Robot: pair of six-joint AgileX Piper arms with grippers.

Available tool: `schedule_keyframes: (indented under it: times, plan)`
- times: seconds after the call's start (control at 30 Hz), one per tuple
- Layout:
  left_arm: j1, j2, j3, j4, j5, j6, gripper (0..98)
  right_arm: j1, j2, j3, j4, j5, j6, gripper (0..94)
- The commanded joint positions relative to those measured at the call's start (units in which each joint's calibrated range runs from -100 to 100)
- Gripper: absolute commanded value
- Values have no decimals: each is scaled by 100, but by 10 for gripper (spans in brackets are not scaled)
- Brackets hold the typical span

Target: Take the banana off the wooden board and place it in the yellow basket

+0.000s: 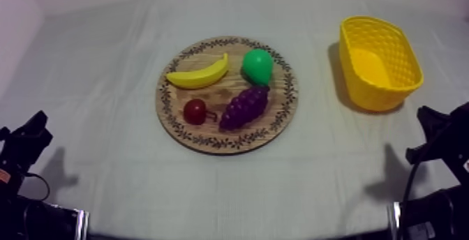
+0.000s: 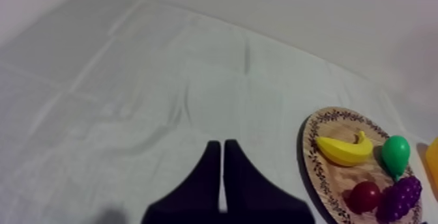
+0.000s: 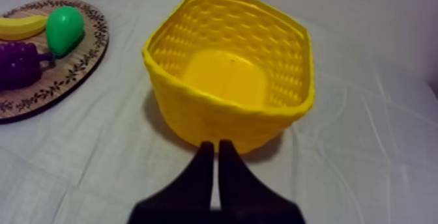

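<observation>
Right wrist view: banana (image 3: 23,28), grapes (image 3: 19,64), board (image 3: 68,70) cut by edge — left wrist view: basket (image 2: 433,161) mere sliver.

Lab-style test setup: plain cloth-covered table (image 1: 98,75), pale bare backdrop (image 2: 313,12), toy fruit (image 1: 199,75).

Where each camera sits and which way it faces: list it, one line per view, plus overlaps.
Top view: above the cloth, slanting down on the wooden board, banana and yellow basket; left arm and right arm show low at its sides.
Left wrist view: on the left arm, facing across the cloth towards the board; left end effector shut.
Right wrist view: on the right arm, facing the basket; right end effector shut.
Shared: all three show the board and banana.
</observation>
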Motion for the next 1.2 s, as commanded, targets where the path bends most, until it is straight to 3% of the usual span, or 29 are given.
schedule_keyframes:
  times: [0.0,0.13,0.3,0.5,0.97,1.17]
  plan:
    - [-1,-3,3,-1,-2,-1,1,12,-2,2,-7,-1,94,3]
    - [-1,-3,3,-1,-2,-1,1,23,-2,-54,-31,92,300,3]
    - [-1,-3,3,-1,-2,-1,1,-55,130,-751,-41,543,142,9]
    - [-1,-3,3,-1,-2,-1,1,-199,758,-2114,-325,957,103,7]
    - [-1,-3,3,-1,-2,-1,1,-754,3523,-6096,-535,2149,271,7]
    - [-1,-3,3,-1,-2,-1,1,-814,4901,-7590,-817,2668,578,7]
